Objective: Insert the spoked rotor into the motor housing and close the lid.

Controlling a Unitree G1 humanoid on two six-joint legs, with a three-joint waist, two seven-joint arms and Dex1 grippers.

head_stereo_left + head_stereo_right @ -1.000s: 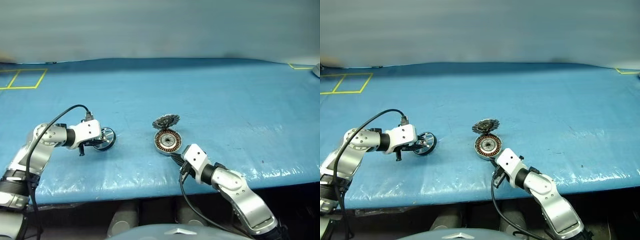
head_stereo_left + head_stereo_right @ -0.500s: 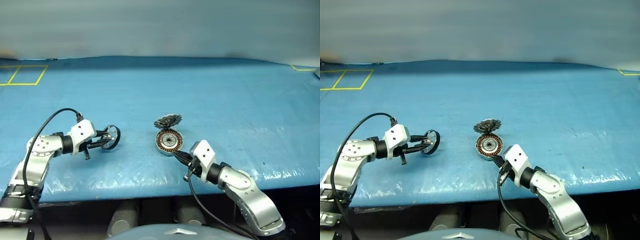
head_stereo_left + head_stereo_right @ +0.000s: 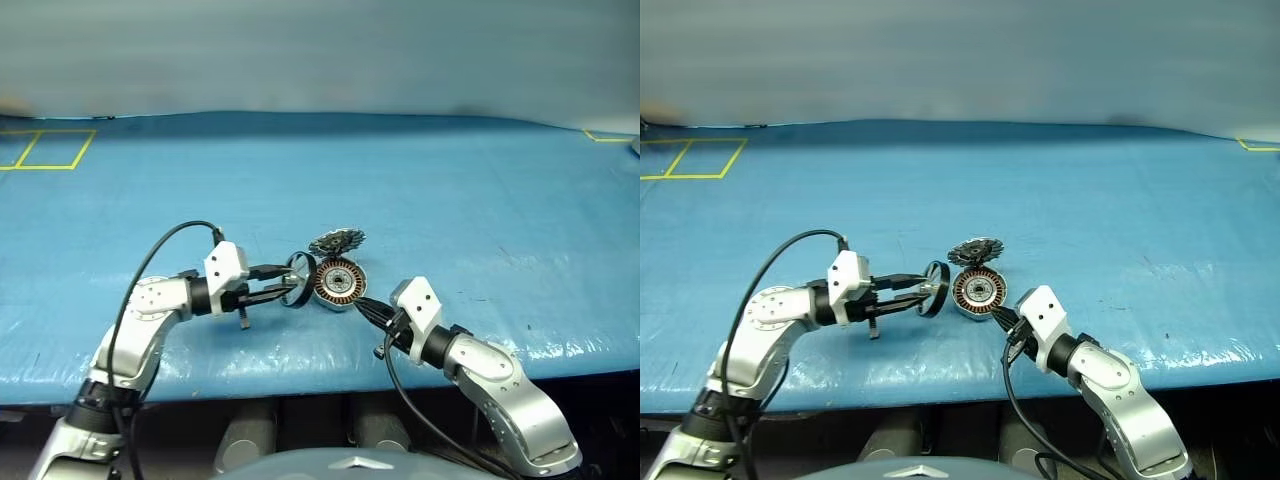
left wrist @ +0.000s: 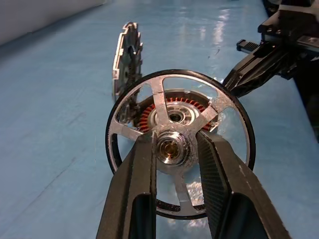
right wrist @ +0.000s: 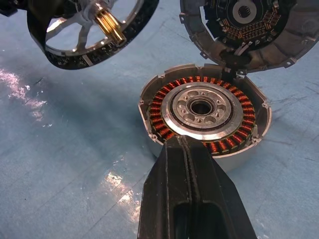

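Left gripper (image 4: 172, 149): the two black fingers pinch the central hub of the spoked rotor, one finger on each side of the hub. The gripper points sideways toward the motor housing.
Right gripper (image 5: 192, 149): fingers pressed together with nothing between them. The tips sit against the near rim of the motor housing.
Spoked rotor (image 3: 299, 266): held clear of the table with its faces upright. It hangs just beside the motor housing, on the robot's left of it. The part has thin silvery spokes, a dark outer ring and a brass-coloured shaft stub at the hub.
Motor housing (image 3: 335, 282): rests flat on the table with the open side up. A ring of copper-orange coils surrounds a silver hub with a central bore. The cup holds nothing else.
Lid (image 3: 337, 241): stands tilted at the far edge of the housing, swung up. The inner face, with dark segments and small copper contacts, turns toward the housing. Whether it is joined to the housing rim at its lower edge cannot be told for certain.
Table (image 3: 480, 190): covered with a blue sheet. Yellow tape lines mark the far left corner.
Cables: a black cable loops over the left forearm behind the wrist; another hangs beside the right forearm.
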